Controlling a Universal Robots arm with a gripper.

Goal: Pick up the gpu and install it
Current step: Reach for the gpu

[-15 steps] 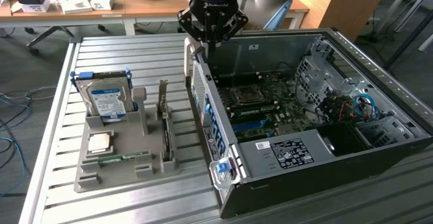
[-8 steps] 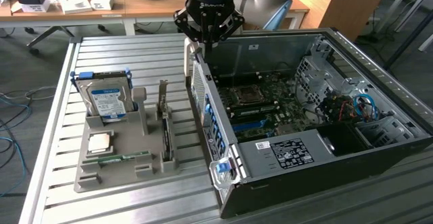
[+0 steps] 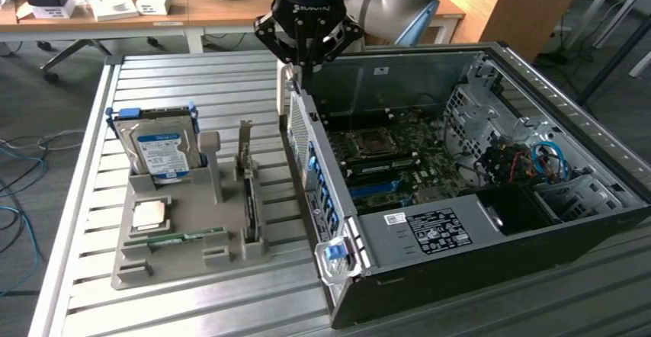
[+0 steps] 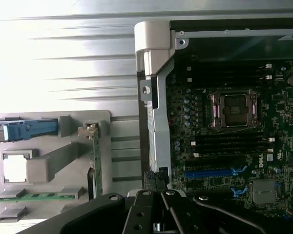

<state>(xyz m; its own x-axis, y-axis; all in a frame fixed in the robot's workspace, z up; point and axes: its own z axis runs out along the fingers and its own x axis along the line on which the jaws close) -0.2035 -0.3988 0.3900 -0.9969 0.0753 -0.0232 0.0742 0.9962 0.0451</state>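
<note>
Ribbed metal table [image 3: 173, 70], thin flat gpu [image 3: 250, 207] upright

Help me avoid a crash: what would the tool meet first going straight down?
Probably the computer case's back wall, which sits directly under the tool; depth is unclear.

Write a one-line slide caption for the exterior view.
Gripper hovers over the open computer case's edge; the gpu stands upright in the grey holder.

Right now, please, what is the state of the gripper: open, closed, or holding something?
Gripper: it is closed. It does not hold the gpu, which stands in the grey holder.
</note>
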